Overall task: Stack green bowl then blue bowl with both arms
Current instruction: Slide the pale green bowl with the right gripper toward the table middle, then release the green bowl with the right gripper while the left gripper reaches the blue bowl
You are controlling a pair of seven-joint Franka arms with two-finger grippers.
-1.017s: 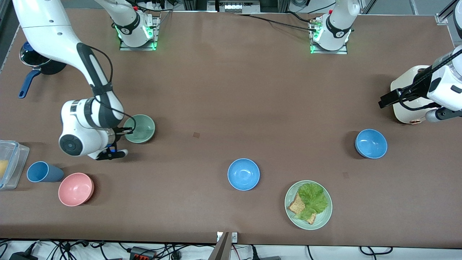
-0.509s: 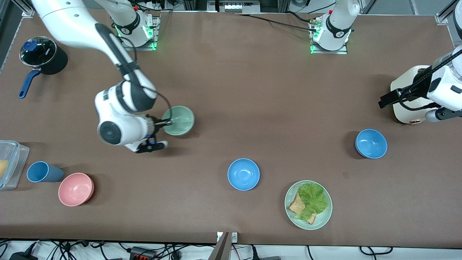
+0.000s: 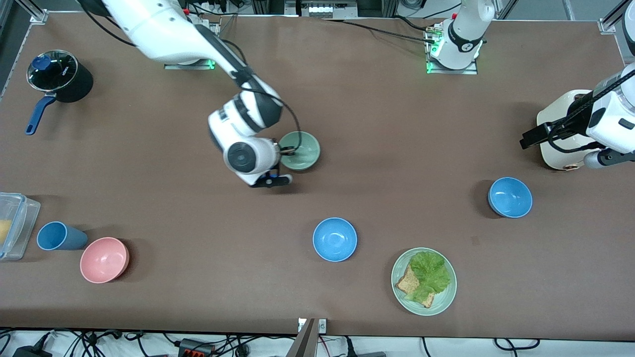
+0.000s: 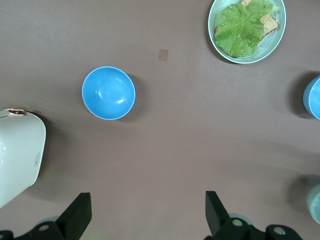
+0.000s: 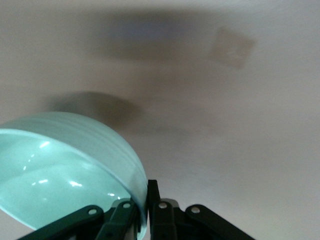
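The green bowl (image 3: 301, 149) is pinched at its rim by my right gripper (image 3: 285, 151) and held a little above the middle of the table. In the right wrist view the bowl (image 5: 65, 170) hangs tilted, with one finger inside and one outside its wall at my right gripper (image 5: 146, 210). One blue bowl (image 3: 335, 239) sits on the table nearer the front camera. The other blue bowl (image 3: 510, 197) sits toward the left arm's end. My left gripper (image 3: 532, 136) is open and empty, waiting high above the table near that bowl (image 4: 108, 93); its fingers (image 4: 80, 212) stand wide apart.
A green plate (image 3: 437, 309) with lettuce and toast lies near the front edge. A white toaster (image 3: 558, 116) stands under the left arm. At the right arm's end are a black pot (image 3: 59, 77), a blue cup (image 3: 59, 236), a pink bowl (image 3: 104, 259) and a clear container (image 3: 12, 225).
My right arm has carried the green bowl from the right arm's end toward the middle of the table and farther from the front camera. The left arm has not moved.
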